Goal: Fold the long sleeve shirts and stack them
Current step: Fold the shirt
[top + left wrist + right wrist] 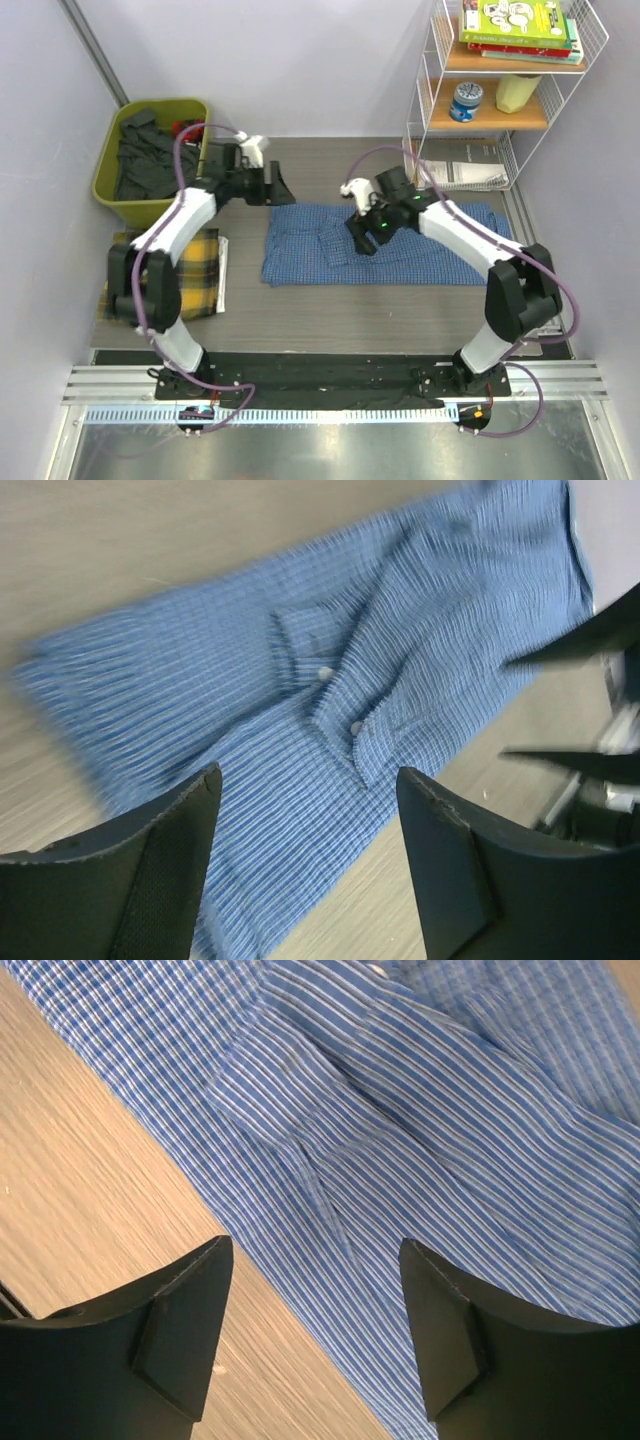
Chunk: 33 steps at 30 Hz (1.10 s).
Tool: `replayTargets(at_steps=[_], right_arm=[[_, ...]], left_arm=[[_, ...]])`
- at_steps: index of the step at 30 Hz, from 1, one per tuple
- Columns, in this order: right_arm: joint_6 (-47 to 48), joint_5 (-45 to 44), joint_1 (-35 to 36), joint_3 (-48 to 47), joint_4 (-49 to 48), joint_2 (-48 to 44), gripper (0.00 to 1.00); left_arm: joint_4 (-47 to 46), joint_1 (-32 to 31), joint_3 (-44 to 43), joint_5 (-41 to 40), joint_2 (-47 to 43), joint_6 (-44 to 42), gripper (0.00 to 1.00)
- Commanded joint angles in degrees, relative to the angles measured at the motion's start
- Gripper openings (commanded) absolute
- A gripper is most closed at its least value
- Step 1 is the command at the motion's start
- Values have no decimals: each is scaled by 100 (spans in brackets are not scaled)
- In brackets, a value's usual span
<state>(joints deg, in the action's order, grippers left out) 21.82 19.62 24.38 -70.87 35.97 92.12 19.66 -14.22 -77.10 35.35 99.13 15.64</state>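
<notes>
Flat across the middle of the table (300,310) lies the blue shirt (400,265), folded into a long strip with a sleeve and its buttoned cuff on top. The right gripper (362,238) hangs just above the shirt's middle, near the cuff, its fingers (180,1330) spread apart with nothing between them; only striped cloth and bare table show below. The left gripper (278,188) hovers off the shirt's far left corner, likewise spread wide and holding nothing, and its wrist view looks down on the shirt's buttoned cuff.

The yellow plaid shirt (200,270) lies folded well to the left of the blue shirt, beside the left arm. Beyond it, far left of the blue shirt, stands a green bin (110,190) of dark clothes. The table is grey-brown wood grain, with pale walls around it.

Far right of the blue shirt is a white wire shelf (418,110) with books (520,25), a blue tin (466,100) and papers (470,175); their lettering is too small to read.
</notes>
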Motion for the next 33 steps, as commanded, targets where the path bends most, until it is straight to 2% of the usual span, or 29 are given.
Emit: replayTargets(at_steps=[1, 3, 9, 15, 20, 23, 24, 29, 32, 33], right_arm=[[-861, -1055, 628, -602, -591, 638, 71], [-1091, -1380, 980, -935, -608, 886, 69], [-1611, -1820, 1604, -1218, -828, 1493, 69], [-1717, -2339, 1833, -1420, -837, 2186, 68], [-1646, -2541, 1851, -1421, -819, 2381, 67], [-1594, -2586, 1851, -1395, -810, 2425, 61], [-1567, -2612, 1851, -1368, -810, 2425, 53], [-1453, -2594, 1842, -1403, -600, 2092, 32], [-1120, -2656, 1711, -1421, -319, 1575, 7], [-1023, -2656, 1632, -1429, -240, 1425, 1]], left_arm=[[827, 401, 98, -606, -1088, -298, 74], [1136, 568, 195, -661, -1386, -395, 75], [1286, 1122, 546, -618, -1897, -500, 76], [1303, 1342, 740, -530, -2135, -465, 76], [1330, 1387, 749, -477, -2179, -457, 76], [1286, 1395, 767, -450, -2179, -430, 76], [1277, 1395, 767, -450, -2179, -421, 76], [1277, 1395, 732, -371, -2126, -413, 76], [1225, 1395, 758, -275, -2126, -412, 76], [1216, 1395, 767, -249, -2126, -404, 76]])
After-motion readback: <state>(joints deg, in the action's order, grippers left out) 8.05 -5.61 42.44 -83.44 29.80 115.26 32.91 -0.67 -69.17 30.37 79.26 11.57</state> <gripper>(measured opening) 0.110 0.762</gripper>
